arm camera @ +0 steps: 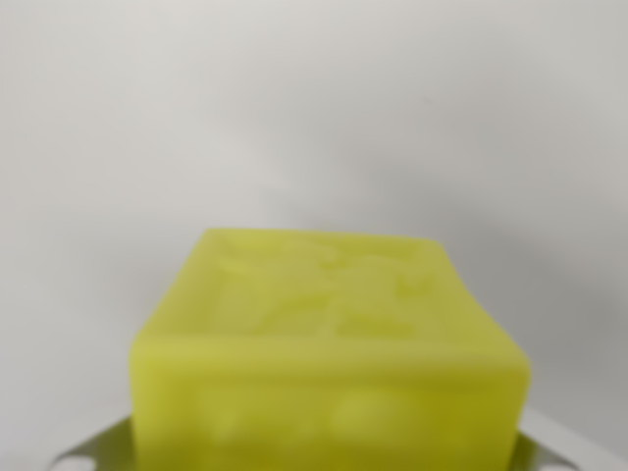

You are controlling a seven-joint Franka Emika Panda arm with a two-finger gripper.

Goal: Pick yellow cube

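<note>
Filling the wrist view, blurred waxy yellow cube [329,353] with embossed top; held in the claw's grip.

Likely a lab or test setup: only a bare, pale grey backdrop [314,108] shows, blurred, nothing homely around

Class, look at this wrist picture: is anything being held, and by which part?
Yes, a cube, by the two gripper fingertips. The yellow cube fills the lower frame, blurred and close, and the fingertips show at the bottom corners.

The cube [329,353] sits between the two fingertips [93,449], which flank it at the wrist view's bottom corners.
</note>
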